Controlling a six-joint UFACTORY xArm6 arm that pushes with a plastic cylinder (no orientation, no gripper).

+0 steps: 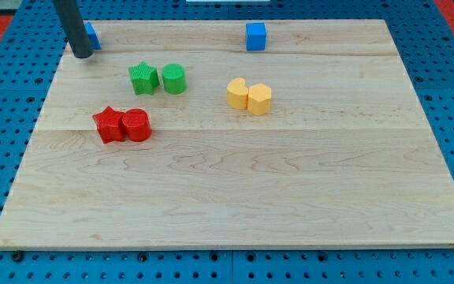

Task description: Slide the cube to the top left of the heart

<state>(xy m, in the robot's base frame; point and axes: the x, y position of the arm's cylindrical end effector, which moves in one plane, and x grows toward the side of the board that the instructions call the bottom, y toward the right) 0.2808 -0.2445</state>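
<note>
Red star [109, 125] and red block [136, 125] lower left of tabletop [235, 197]; yellow heart [259, 99] center. Blue cube [255, 36] top center. My tip [81, 55] upper left, beside another blue block [92, 35]. Rod only, no jaws on this end effector. Best: circle behind the cube, nudge it down-left gently.

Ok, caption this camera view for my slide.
My tip rests at the board's top-left corner, against a partly hidden blue block.
</note>
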